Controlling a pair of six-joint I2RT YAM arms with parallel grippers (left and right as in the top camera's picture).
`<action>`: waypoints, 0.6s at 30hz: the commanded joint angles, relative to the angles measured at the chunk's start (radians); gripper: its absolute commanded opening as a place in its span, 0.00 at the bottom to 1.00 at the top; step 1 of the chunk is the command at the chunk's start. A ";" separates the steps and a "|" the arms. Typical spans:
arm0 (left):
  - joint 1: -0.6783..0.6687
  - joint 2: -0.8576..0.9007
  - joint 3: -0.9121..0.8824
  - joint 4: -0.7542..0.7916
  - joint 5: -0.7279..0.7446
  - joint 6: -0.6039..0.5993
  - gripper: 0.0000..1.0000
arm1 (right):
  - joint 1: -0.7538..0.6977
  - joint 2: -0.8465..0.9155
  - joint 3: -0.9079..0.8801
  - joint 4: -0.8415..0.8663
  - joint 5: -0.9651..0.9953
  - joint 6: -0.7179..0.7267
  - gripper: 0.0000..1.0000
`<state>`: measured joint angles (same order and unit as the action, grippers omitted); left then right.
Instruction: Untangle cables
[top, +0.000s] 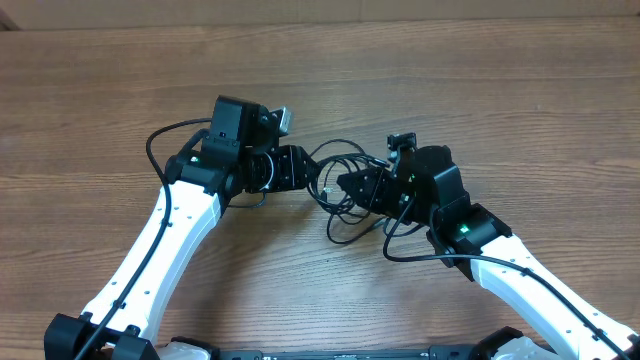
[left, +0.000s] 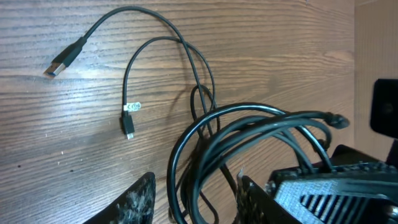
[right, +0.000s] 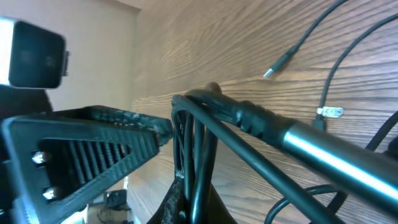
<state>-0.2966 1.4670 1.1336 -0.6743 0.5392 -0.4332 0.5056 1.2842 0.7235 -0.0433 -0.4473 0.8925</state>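
The cables (top: 345, 195) are thin black cords bunched in loops at the table's middle, between my two grippers. My left gripper (top: 310, 170) comes in from the left. In the left wrist view it (left: 196, 202) stands open, with several strands of the cables (left: 249, 127) running loosely between its fingers (left: 140, 199). Beyond the bunch, a silver-tipped flat plug (left: 62, 62) and a small plug (left: 128, 127) lie on the wood. My right gripper (top: 345, 185) faces it. In the right wrist view it (right: 196, 199) is shut on a few upright strands of the cables (right: 193, 143).
The wooden table (top: 480, 90) stretches out behind and beside the bunch. The two gripper heads are close together, nearly nose to nose. Each arm's own thick black lead (top: 155, 145) loops out beside it.
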 joint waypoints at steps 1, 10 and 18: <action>0.002 -0.016 0.023 -0.005 0.008 0.031 0.42 | 0.005 -0.002 0.003 0.013 -0.033 -0.011 0.04; 0.002 -0.016 0.023 -0.005 0.000 0.031 0.31 | 0.005 -0.002 0.003 0.031 -0.080 -0.010 0.04; 0.002 -0.016 0.023 -0.006 0.000 0.031 0.29 | 0.005 -0.002 0.003 0.099 -0.098 -0.006 0.04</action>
<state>-0.2966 1.4670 1.1336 -0.6807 0.5388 -0.4183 0.5056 1.2842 0.7235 0.0372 -0.5278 0.8898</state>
